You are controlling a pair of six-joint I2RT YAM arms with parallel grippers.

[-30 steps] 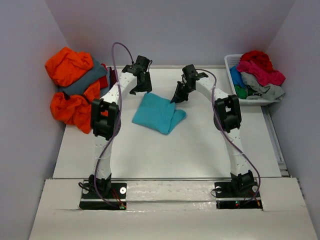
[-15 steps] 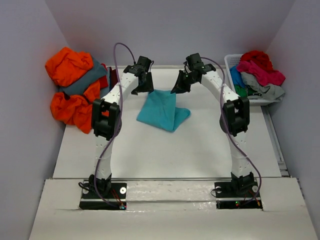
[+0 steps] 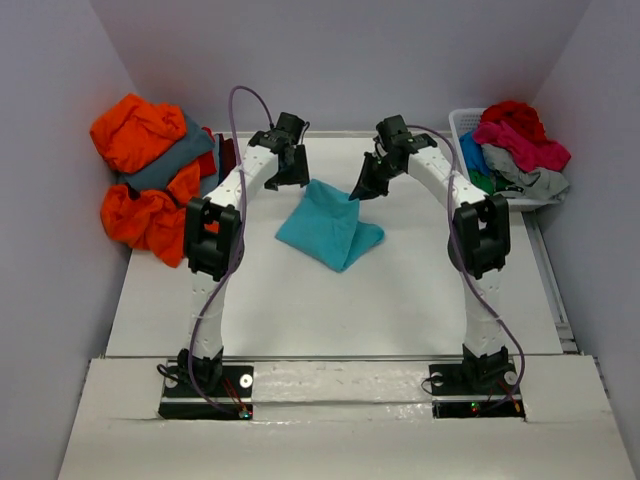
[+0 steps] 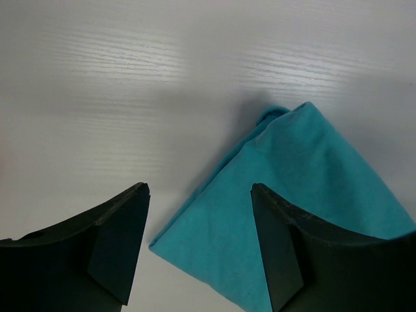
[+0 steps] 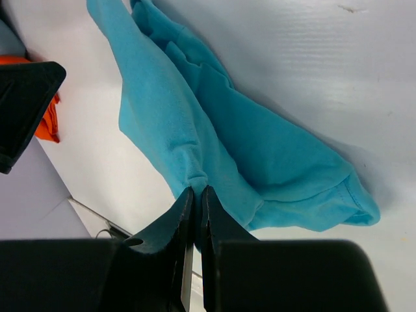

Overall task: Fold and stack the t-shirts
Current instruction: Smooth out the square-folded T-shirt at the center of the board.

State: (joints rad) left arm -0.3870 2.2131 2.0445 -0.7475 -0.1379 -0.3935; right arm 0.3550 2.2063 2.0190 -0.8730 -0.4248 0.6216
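The white table is noted as the work surface. A loose heap of orange and slate grey t-shirts is found against its left edge, part of it screened by the left arm. A white slatted basket stands at the far right corner, its interior hidden under red, pink, grey, green and blue shirts.

The turquoise t-shirt lies partly folded at the table's far centre, between the two grippers.

The left gripper is held with its fingers wide apart and nothing between them. It is above the shirt's edge, and contact cannot be confirmed.

The right gripper is closed tight on a pinch of the turquoise cloth, which is drawn up into a peak. The amount of cloth caught is hidden by the fingers.
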